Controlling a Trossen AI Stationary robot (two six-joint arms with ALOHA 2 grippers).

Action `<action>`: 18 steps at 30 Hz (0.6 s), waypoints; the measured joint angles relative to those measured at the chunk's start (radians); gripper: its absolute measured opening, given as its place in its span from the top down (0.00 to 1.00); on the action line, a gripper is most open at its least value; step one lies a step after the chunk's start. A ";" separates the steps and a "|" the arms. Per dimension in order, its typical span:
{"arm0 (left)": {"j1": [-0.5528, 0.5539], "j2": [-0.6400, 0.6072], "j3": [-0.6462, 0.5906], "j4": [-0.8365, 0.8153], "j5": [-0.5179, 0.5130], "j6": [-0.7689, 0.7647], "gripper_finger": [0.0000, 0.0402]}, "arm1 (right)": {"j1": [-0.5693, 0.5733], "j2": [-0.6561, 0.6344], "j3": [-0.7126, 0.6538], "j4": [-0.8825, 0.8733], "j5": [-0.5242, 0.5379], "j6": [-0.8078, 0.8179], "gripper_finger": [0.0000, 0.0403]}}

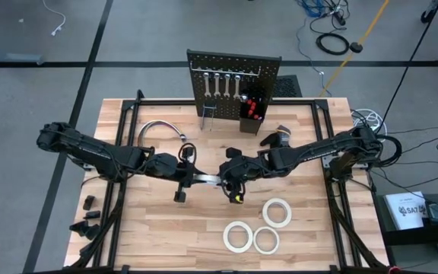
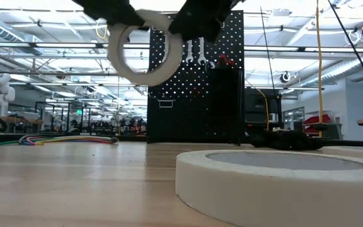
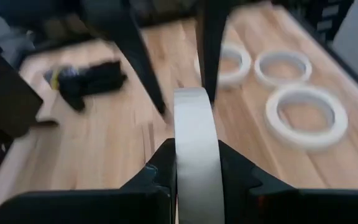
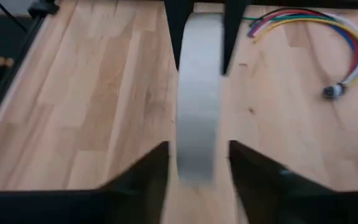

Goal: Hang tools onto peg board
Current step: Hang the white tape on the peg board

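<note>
A tape roll [image 3: 194, 149] hangs above the table [image 1: 158, 236], pinched between the left fingers [image 3: 160, 180]. The right fingers [image 4: 145, 177] stand spread either side of it, apparently mid-handover to the left hand.

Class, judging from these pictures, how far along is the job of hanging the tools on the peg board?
Done: four wrenches hang on the peg board. In hand: a tape roll is held above the table between both arms; the left pincer clamps its sides, while the right pincer stands apart from it. Left: three tape rolls lie on the table.
</note>
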 joint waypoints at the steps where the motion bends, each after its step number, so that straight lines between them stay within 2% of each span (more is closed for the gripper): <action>1: 0.000 -0.008 -0.001 -0.030 0.000 -0.005 0.84 | -0.004 -0.008 0.000 -0.017 0.007 -0.013 0.58; 4: 0.013 -0.046 0.004 -0.123 -0.001 -0.061 0.84 | -0.023 -0.041 0.000 -0.082 0.009 -0.042 0.41; 8: 0.040 -0.116 0.025 -0.286 0.040 -0.094 0.84 | -0.043 -0.091 -0.025 -0.132 0.012 -0.096 0.28; 10: 0.068 -0.151 0.028 -0.337 0.047 -0.078 0.84 | -0.060 -0.131 -0.081 -0.091 0.005 -0.110 0.26; 13: 0.152 -0.171 0.029 -0.375 0.058 -0.023 0.84 | -0.097 -0.202 -0.229 0.061 0.004 -0.095 0.26; 18: 0.365 -0.126 0.029 -0.322 0.213 0.171 0.84 | -0.148 -0.284 -0.433 0.336 0.005 -0.015 0.26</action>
